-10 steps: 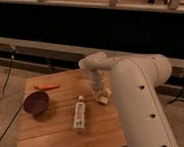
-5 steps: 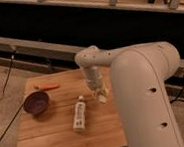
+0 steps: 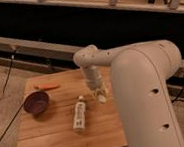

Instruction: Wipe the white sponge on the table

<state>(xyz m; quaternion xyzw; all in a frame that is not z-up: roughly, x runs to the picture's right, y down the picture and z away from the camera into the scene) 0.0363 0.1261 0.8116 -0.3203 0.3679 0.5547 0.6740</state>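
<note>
Only one camera view here, so here's what we've got. The arm (image 3: 148,91) reaches in over the right edge of the table (image 3: 53,138). Its claw (image 3: 97,90) points straight down near that edge, a bit toward the far side. The sponge (image 3: 104,97) sits right under the claw tip, on the wood. Honestly, we can't tell whether the claw is clamped on it or not.

The bottle (image 3: 79,115) lies mid-table, just left of the sponge. The bowl (image 3: 36,102) is by the left edge and the carrot (image 3: 47,86) near the far-left corner.

Our read is that the claw is holding still above the table, not wiping. The next move is to open the claw where it is.
</note>
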